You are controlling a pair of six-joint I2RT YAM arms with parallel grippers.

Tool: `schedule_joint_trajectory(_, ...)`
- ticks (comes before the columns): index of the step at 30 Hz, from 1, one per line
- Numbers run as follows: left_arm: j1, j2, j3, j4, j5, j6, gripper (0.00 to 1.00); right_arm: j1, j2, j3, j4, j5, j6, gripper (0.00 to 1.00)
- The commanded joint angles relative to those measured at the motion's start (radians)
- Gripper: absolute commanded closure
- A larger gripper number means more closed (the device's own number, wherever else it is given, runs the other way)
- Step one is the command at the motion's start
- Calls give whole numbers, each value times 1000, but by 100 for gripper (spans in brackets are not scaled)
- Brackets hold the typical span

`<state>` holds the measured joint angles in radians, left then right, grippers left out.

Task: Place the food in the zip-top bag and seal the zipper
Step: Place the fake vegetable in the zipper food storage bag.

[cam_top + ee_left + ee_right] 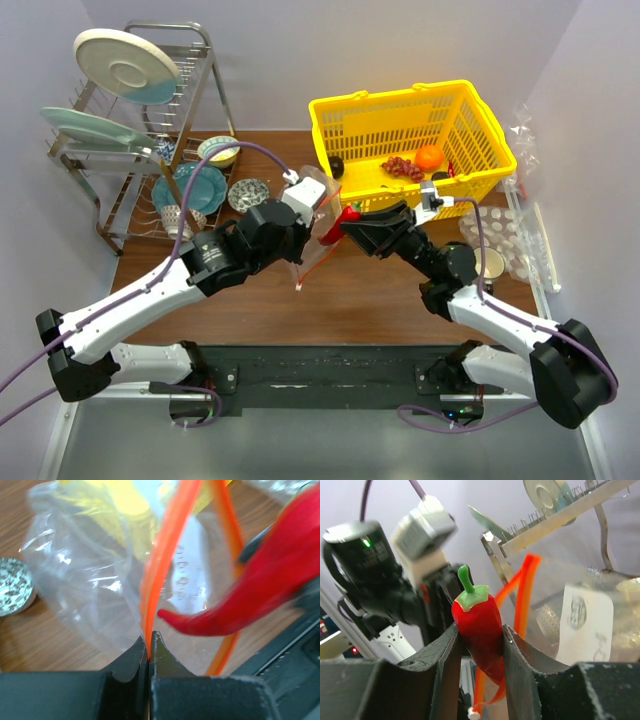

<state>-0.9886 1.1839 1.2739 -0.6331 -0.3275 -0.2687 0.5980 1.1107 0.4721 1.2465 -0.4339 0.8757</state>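
Step in hand, as judged: over the table (380,290), feeding the red pepper (476,611) into the zip-top bag (90,580).

**Procedure.** Hold the bag steady with the left hand (150,639) and let the right hand (480,628) do all the travelling. Lead with the pepper's tapered end and pass it between the two runs of the zipper (165,545). Carry it well below the strip before letting go, because a release at the mouth risks the pepper tipping back out. Avoid pressing on the free lip; a push there could drag the pinched lip out of the left hand.

**Hand state.** The left hand is fully shut, pinching one lip of the bag at the zipper. The right hand is partly closed and clamped on the pepper's body, with the green stem standing above the fingertips.

**Positions.**
- The yellow basket (370,125) stands just beyond the right hand.
- The bag's body spreads ahead of the left hand and to its left.
- The zipper rises straight out from between that hand's fingertips. Its other run bows off to the right, so the mouth gapes.
- The pepper's tip lies just ahead of the left hand's fingertips, between the two runs. Whether it is past the mouth cannot be told.
- The grapes (402,167), orange (429,157) and dark round fruit (336,166) lie in the basket, beyond the right hand.
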Motion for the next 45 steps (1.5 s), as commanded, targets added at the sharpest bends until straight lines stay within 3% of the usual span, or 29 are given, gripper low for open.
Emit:
schedule_joint_trajectory(1,2,25,111,-31,93,-55,100,25,-3,-6,-9,26,-87,87)
schedule_joint_trajectory(2,1,23,114,-30,99,-58,100,28,-2,0,-19,20,-96,67)
schedule_joint_trajectory(5,1,16,120,-27,102,-70,100,26,-17,14,-88,23,-106,40)
schedule_joint_trajectory(8,2,14,116,-34,91,-81,100,26,-64,46,-238,40,-150,35)
schedule_joint_trajectory(16,4,3,85,-31,82,-107,100,28,-144,189,-678,73,-248,35)
schedule_joint_trajectory(23,4,-4,81,-34,68,-115,100,26,-138,356,-1126,104,-339,48)
schedule_joint_trajectory(29,4,-6,82,-33,64,-118,100,29,-74,416,-1324,95,-382,61)
schedule_joint_trajectory(38,5,-9,79,-69,42,-139,100,36,-71,450,-1507,222,-434,55)
schedule_joint_trajectory(45,7,26,59,-146,24,-181,100,37,-94,514,-1535,215,-469,45)
